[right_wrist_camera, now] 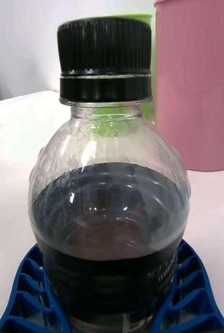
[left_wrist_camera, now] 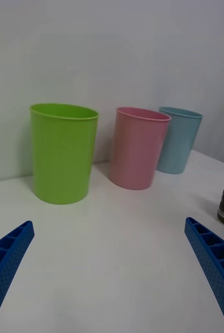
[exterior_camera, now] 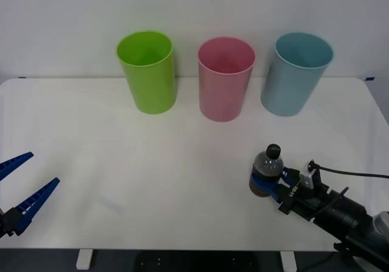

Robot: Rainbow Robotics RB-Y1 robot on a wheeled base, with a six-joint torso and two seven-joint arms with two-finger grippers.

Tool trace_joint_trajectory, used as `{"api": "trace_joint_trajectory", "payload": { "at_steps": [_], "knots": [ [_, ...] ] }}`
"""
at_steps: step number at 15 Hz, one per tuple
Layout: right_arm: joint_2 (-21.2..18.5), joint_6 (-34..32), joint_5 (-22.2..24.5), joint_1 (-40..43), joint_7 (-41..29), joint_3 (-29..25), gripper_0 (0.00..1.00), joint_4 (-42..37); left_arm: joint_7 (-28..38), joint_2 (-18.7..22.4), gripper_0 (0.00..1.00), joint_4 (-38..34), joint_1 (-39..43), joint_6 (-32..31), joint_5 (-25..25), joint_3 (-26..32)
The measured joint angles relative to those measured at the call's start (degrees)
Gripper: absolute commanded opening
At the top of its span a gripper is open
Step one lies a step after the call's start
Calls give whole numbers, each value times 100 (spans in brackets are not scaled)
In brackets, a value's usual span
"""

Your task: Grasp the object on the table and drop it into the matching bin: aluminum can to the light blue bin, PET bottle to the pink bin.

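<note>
I have the white tabletop [exterior_camera: 152, 175] in front of me, wide and mostly bare, with three tall bins in a row along its far edge: one lime green bin [exterior_camera: 147, 71] on my left, one pink bin [exterior_camera: 225, 78] in the middle and one light blue bin [exterior_camera: 296, 73] on my right. My right tool [exterior_camera: 267, 183] sits at the near right of the tabletop, well short of the bins, and its blue ribbed fingers [right_wrist_camera: 195, 291] are pinching the lower body of the single PET bottle [exterior_camera: 268, 172], which stands upright with its black cap up; whether its base is on the surface or just clear of it I cannot tell. My left tool [exterior_camera: 24, 184] waits at the near left edge with its fingers spread wide and nothing between them. By my reading the grasp is made and the rest is open: lifting the bottle, carrying it forward and a little leftward to the pink bin, and releasing it over the rim. I count no can anywhere.
</note>
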Motion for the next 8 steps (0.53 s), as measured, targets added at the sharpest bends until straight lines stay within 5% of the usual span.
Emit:
{"api": "trace_joint_trajectory", "payload": {
  "at_steps": [8],
  "knots": [
    [-7,77,6,438,-264,-220,0,-816,0,0,100,0,0,0,0,0]
  ]
}}
